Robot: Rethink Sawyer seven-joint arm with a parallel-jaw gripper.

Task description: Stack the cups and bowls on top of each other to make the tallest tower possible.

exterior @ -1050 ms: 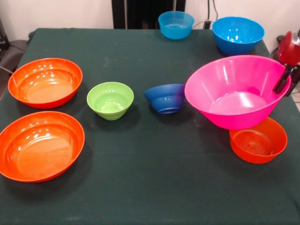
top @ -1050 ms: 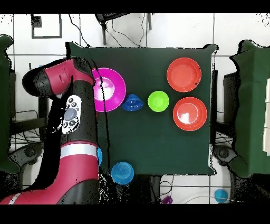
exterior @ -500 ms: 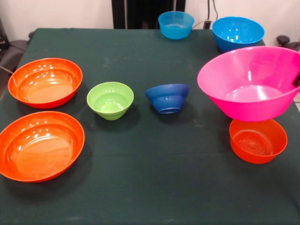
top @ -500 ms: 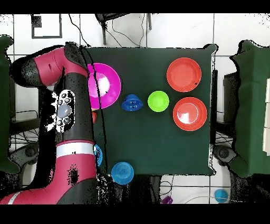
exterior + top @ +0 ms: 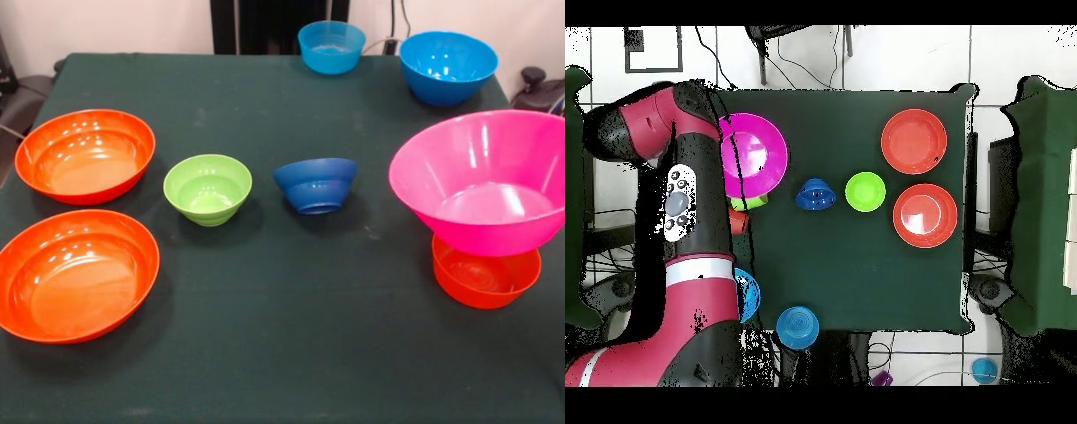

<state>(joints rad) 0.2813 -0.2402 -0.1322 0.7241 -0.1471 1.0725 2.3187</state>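
looking across the table in the front view first: i see the big glossy pink plastic bowl (image 5: 481, 181) at the right side, upright, overlapping the rim of the smaller orange plastic bowl (image 5: 484, 278) just below it; i cannot tell whether the two touch or the pink one hangs above. the small dark blue plastic bowl (image 5: 315, 184) sits near the middle of the dark green table cloth (image 5: 291, 336), with the small lime green plastic bowl (image 5: 207, 188) just beside it to the left. two wide shallow orange plastic bowls (image 5: 86, 155) (image 5: 77, 274) lie at the left edge, one behind the other, apart. two sky blue plastic bowls (image 5: 331, 46) (image 5: 447, 65) stand along the far edge. the pincer does not show in this view.

from the overhead view, the red and black arm (image 5: 690, 250) reaches up along the left of the table and covers the pink bowl's left rim. i cannot tell what state the pincer is in; it is hidden. a bit of lime green (image 5: 743, 203) and orange (image 5: 738, 221) peeks out beside the arm, below the pink bowl.
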